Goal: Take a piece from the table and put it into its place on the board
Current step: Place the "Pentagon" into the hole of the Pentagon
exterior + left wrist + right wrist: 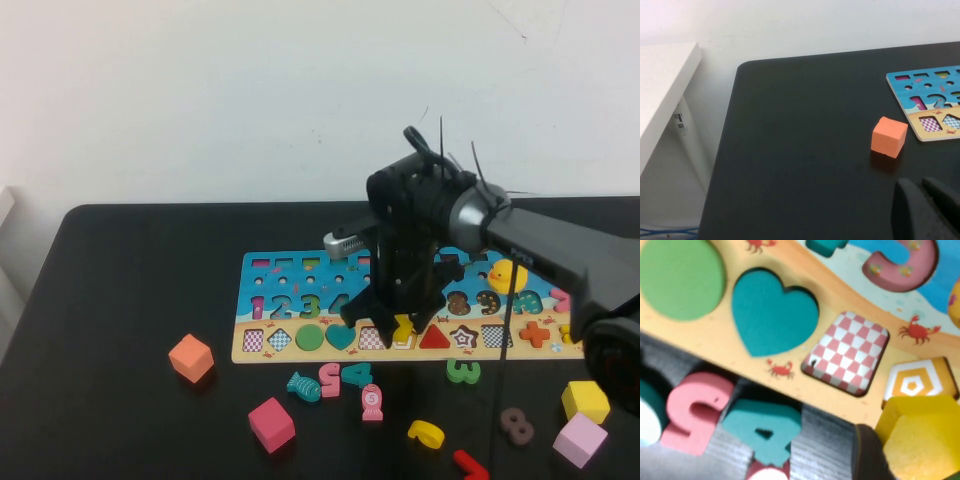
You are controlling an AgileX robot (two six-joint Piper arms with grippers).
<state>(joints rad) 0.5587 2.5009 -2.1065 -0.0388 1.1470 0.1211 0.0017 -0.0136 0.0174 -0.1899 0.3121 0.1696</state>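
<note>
Presently the right gripper (pixel 392 327) hangs low over the tan lower strip of the board (pixel 300 275), near the middle of its length, with the arm reaching in from the right side of the table (pixel 120 300). Its dark fingers (pixel 377 318) stand well apart, and the yellow pentagon piece (pixel 402 327) sits between them, held at the fingertips; in the right wrist view the piece (pixel 922 435) fills the corner beside one dark finger (pixel 867 452). The piece is at the front edge of the board, just beside and partly over the pentagon slot (pixel 917 381), whose orange-and-white patterned floor remains mostly visible; whether the piece touches the board cannot be told. Next along the strip lie a red-and-white checked square slot (pixel 847 357), a teal heart (pixel 771 310) and a green circle (pixel 680 275), both seated. Off the board, on the table just in front of it, lie a pink number 5 (pixel 695 410) and a teal number 4 (pixel 765 427). The left gripper (pixel 927 210) is held back out of the high view, well short of the board and an orange cube (pixel 889 136); its dark fingers appear close together and hold nothing.
</note>
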